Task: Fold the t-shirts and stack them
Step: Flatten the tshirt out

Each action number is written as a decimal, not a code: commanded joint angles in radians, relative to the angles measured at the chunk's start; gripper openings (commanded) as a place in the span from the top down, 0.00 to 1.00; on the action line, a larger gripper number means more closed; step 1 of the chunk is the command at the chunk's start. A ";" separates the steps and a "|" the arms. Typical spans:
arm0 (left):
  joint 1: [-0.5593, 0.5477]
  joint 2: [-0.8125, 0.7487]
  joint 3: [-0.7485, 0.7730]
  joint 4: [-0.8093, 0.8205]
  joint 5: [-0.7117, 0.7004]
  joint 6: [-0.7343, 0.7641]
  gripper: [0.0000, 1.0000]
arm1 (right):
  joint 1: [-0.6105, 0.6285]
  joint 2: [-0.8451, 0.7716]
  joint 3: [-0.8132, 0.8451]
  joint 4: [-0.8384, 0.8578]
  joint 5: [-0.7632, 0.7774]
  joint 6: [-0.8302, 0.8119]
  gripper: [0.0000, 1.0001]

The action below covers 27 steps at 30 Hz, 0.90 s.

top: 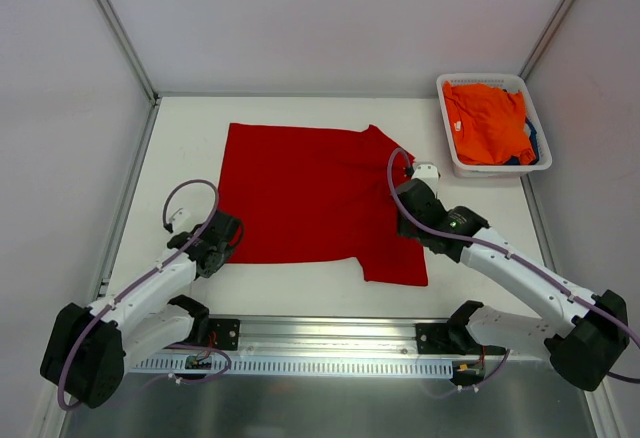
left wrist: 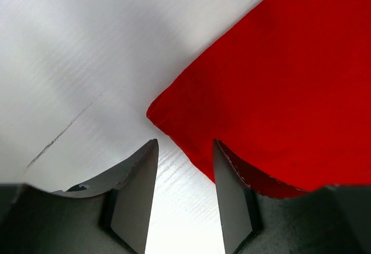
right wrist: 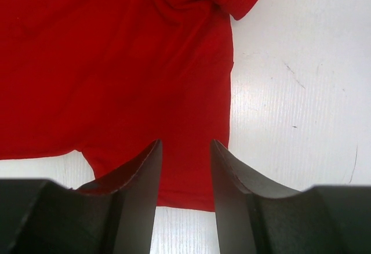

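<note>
Red t-shirt (top: 310, 193) is lying flat, unfolded; left end effector (left wrist: 184, 144) and right end effector (right wrist: 184, 144) are hovering spread at its edges. The first fold is calling for pinches.

Bright, even light leaves only soft shadows on the white table (top: 300, 288), the red shirt (top: 310, 198) looks saturated, and the 2 wrist views show fingers (right wrist: 139, 196) dark and slightly soft.
</note>
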 commanded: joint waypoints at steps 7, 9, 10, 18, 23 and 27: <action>-0.012 0.091 0.032 -0.037 -0.054 -0.063 0.58 | 0.006 -0.052 -0.044 0.020 -0.044 0.017 0.58; -0.014 0.119 0.035 -0.035 -0.046 -0.066 0.57 | 0.006 -0.067 -0.055 0.019 -0.047 0.023 0.58; -0.014 0.123 0.038 -0.035 -0.043 -0.053 0.57 | 0.006 -0.072 -0.058 0.019 -0.052 0.026 0.58; -0.011 0.059 0.067 -0.046 -0.054 0.053 0.55 | 0.006 -0.103 -0.073 0.027 -0.072 0.034 0.58; -0.006 0.057 0.061 -0.051 -0.046 0.037 0.93 | 0.006 -0.119 -0.075 0.021 -0.075 0.031 0.58; -0.006 0.087 0.072 -0.060 -0.040 0.037 0.91 | 0.006 -0.138 -0.090 0.003 -0.081 0.045 0.58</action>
